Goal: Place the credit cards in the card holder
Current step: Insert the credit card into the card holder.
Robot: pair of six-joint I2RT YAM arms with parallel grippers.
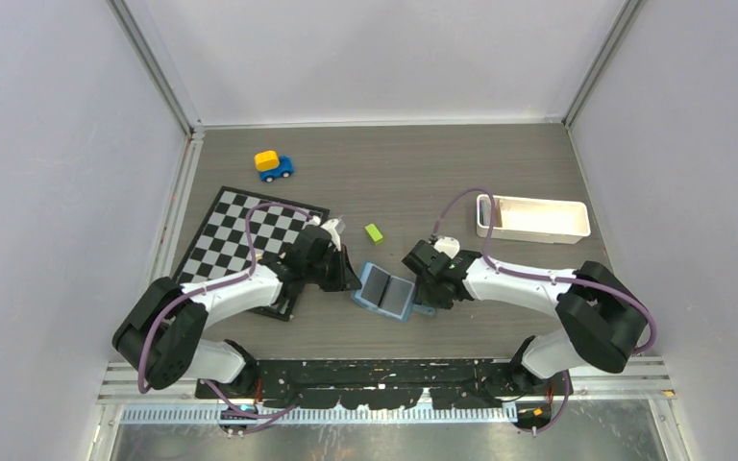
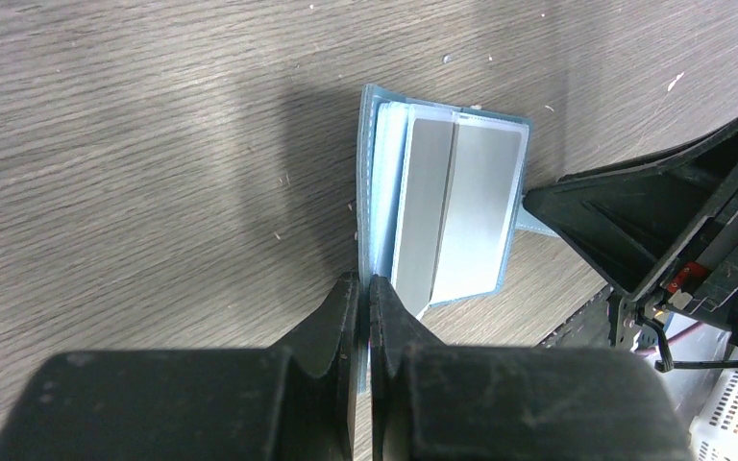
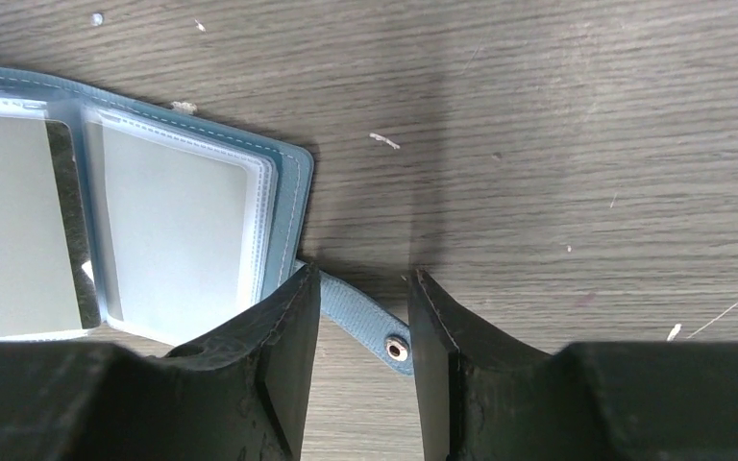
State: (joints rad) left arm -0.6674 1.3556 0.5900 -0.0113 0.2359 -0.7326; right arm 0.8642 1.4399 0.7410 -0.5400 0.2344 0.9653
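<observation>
The teal-blue card holder [image 1: 386,291] lies open on the table between my two grippers. In the left wrist view, two grey cards [image 2: 476,211] sit side by side in the holder's [image 2: 370,182] clear sleeves. My left gripper [image 1: 351,279] is shut on the holder's left edge, with a thin blue strip pinched between the jaws [image 2: 365,283]. My right gripper [image 3: 363,288] is open. Its jaws straddle the holder's snap strap [image 3: 370,327] at the right edge without touching it. A dark card edge [image 3: 67,211] shows in a sleeve of the holder [image 3: 288,211].
A lime-green block [image 1: 374,232] lies just behind the holder. A long white tray [image 1: 533,218] stands at the right back. A checkerboard mat [image 1: 240,240] lies under the left arm, and a blue and yellow toy car [image 1: 273,165] is behind it.
</observation>
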